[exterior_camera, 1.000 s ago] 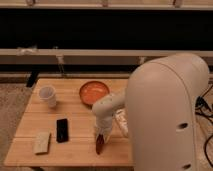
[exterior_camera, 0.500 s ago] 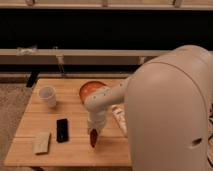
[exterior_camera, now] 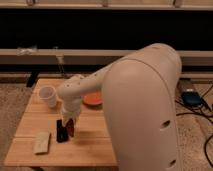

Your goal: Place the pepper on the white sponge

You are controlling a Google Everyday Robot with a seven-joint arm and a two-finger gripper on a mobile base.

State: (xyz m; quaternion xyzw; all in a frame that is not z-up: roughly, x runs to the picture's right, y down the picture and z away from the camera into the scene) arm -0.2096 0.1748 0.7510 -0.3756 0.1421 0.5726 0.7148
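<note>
— What is hidden here?
— The big white arm [exterior_camera: 145,100] covers the right part of the desk [exterior_camera: 87,145] and the edge of the plate [exterior_camera: 91,99].
— And its pose?
— It bends to the left, with the wrist pointing down. The end effector [exterior_camera: 68,123] grips the pepper [exterior_camera: 71,128] upright, just beside the black rectangle [exterior_camera: 60,133]. The sponge [exterior_camera: 42,142] lies apart, further left.

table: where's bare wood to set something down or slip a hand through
Bare table: the front patch between black rectangle, plate and arm; the left strip between cup and sponge. Crowded: the middle, where the gripper, holding the pepper, hangs beside the black rectangle.
</note>
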